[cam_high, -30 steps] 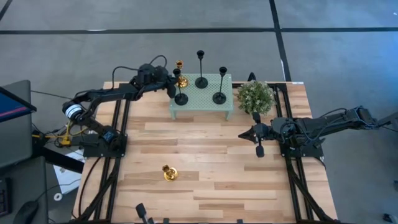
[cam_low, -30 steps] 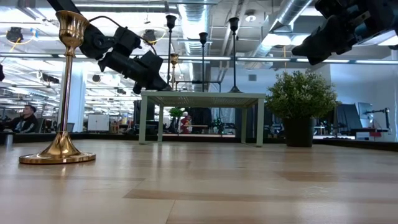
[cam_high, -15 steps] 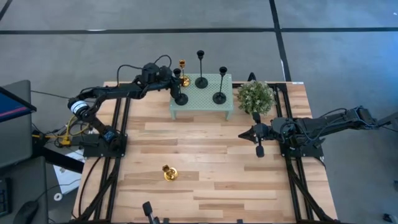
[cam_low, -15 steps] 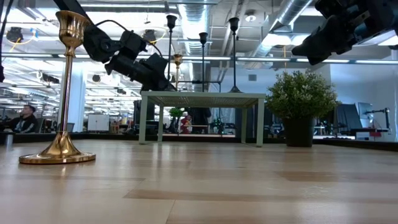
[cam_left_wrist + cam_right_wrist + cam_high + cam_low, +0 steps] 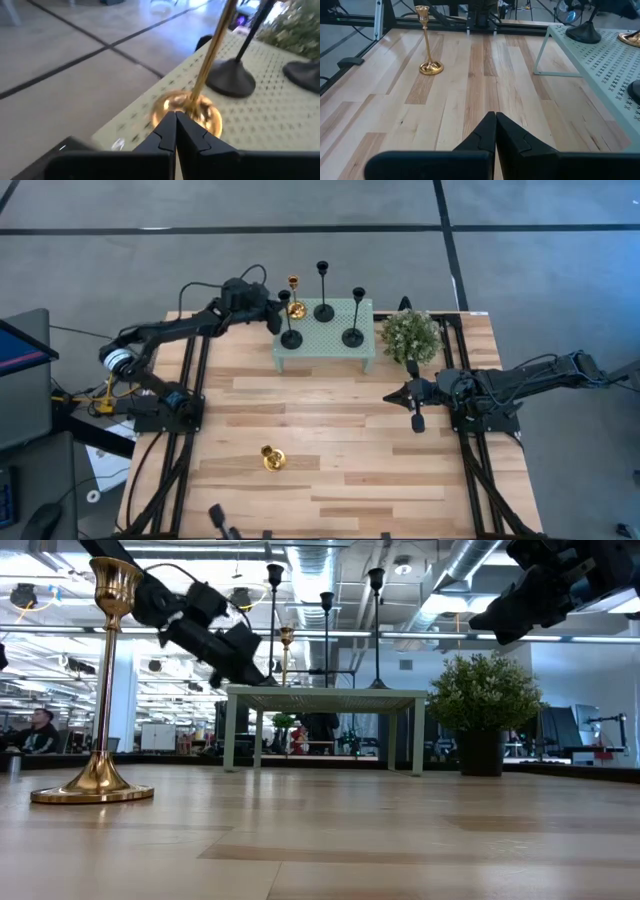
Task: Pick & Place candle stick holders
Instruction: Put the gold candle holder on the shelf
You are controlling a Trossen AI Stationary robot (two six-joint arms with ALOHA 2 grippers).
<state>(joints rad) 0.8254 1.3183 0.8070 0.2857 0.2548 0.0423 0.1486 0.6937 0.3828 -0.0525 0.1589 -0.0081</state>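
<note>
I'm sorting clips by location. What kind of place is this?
Probably a robotics lab in an open industrial workspace: exposed silver ceiling ducts, a grey concrete floor, and a light wooden table set in a black frame.

A stand (image 5: 325, 340) sits at the far middle of the tabletop (image 5: 330, 450), with four candlesticks (image 5: 323, 290) on it. A potted plant (image 5: 410, 335) is just right of the stand. A fifth candlestick (image 5: 271, 457) stands alone near the front left.

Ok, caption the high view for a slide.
Left gripper shut beside gold holder on mint stand; right gripper idle.
</note>
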